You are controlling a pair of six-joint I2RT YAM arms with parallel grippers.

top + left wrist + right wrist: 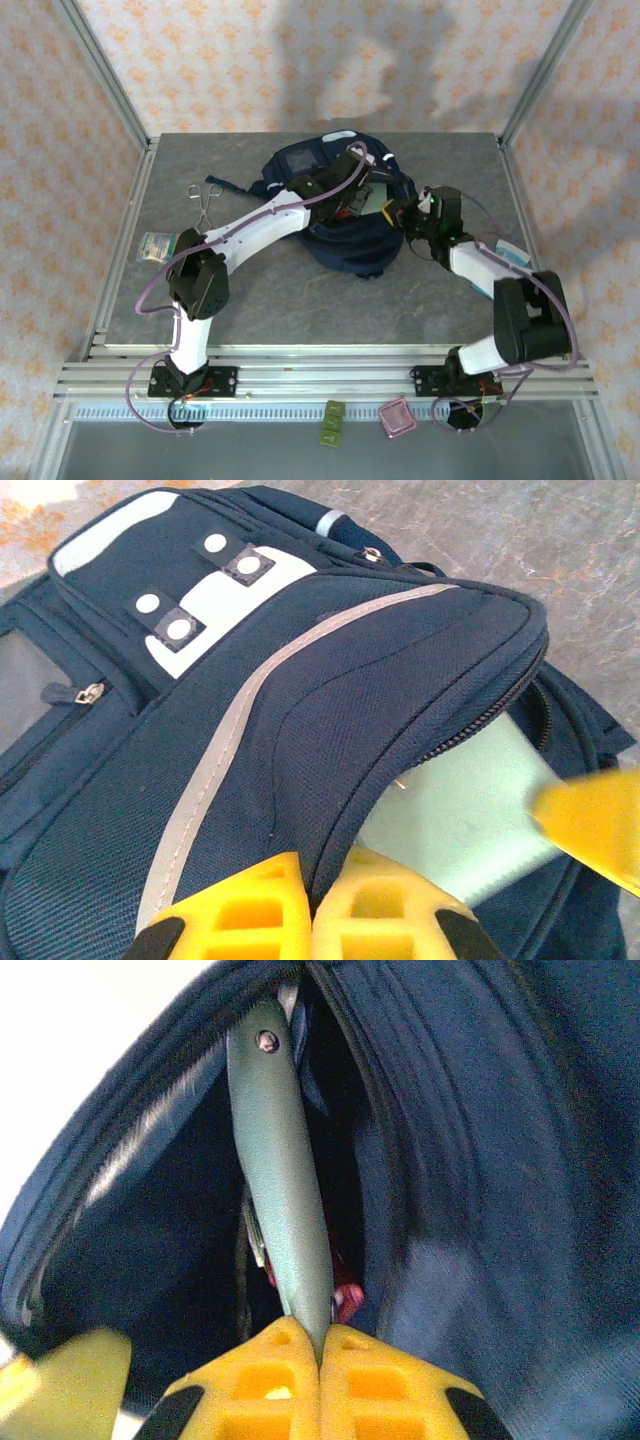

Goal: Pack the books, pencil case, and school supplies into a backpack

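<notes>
The navy backpack [335,235] lies mid-table with its main opening facing right. My left gripper [352,207] is shut on the zipper edge of the backpack [300,730] and holds the flap up; in the left wrist view its fingertips [312,905] pinch the fabric. My right gripper [405,216] is at the opening, shut on a flat pale green pouch [285,1200] that stands edge-on inside the bag. The same pouch [460,810] shows under the flap. A bit of red [347,1300] sits deep behind it. The books and pencil case are hidden.
Scissors [205,196] lie at the table's back left, and a small packet [157,245] sits near the left edge. A pale blue item [515,252] lies behind the right arm. A pink tub [397,418] and a green piece [332,421] sit below the front rail.
</notes>
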